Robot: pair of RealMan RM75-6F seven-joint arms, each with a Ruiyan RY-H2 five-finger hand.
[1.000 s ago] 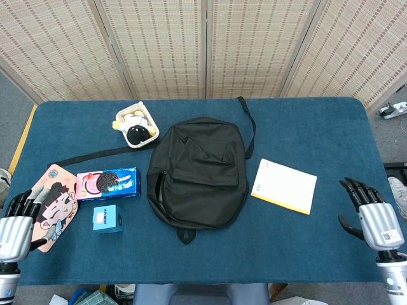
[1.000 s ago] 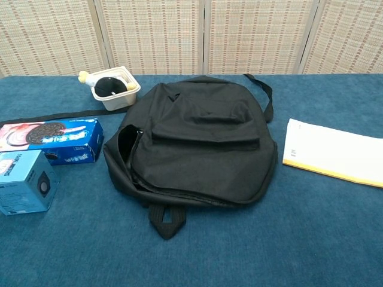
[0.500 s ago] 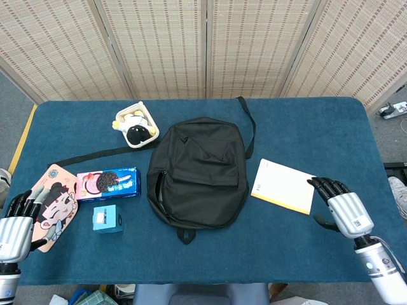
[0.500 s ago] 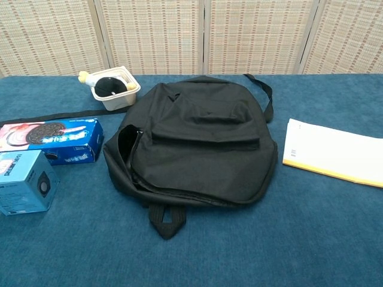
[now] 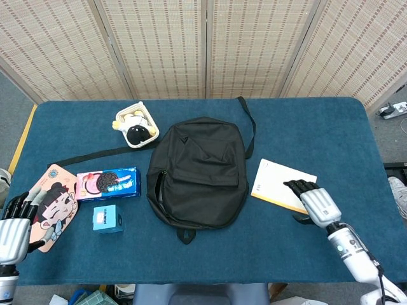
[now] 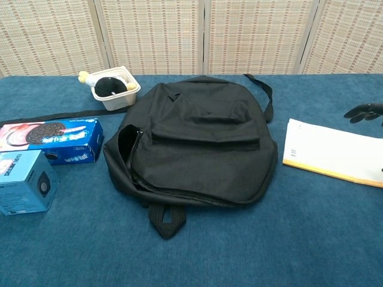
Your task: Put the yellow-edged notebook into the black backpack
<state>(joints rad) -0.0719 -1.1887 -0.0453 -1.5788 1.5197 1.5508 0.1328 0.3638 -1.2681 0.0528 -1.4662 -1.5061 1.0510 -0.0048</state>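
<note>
The yellow-edged notebook (image 5: 273, 178) (image 6: 329, 149) lies flat and closed on the blue table, just right of the black backpack (image 5: 198, 171) (image 6: 197, 143). The backpack lies flat at mid-table with its zip gaping along its left side. My right hand (image 5: 315, 202) (image 6: 365, 112) reaches over the notebook's right end, fingers stretched out side by side, holding nothing. Whether it touches the cover I cannot tell. My left hand (image 5: 14, 225) hangs at the table's near left corner, fingers extended and empty, showing only in the head view.
Left of the backpack are a blue cookie box (image 5: 108, 182) (image 6: 51, 139), a small blue box (image 5: 108, 218) (image 6: 24, 181) and a pink cartoon card (image 5: 54, 203). A white bowl with a toy (image 5: 137, 125) (image 6: 114, 89) stands behind. A black strap (image 5: 95, 154) runs leftward.
My right hand has moved left from the table's right edge to over the notebook's right end. The left hand and all objects stay put.
</note>
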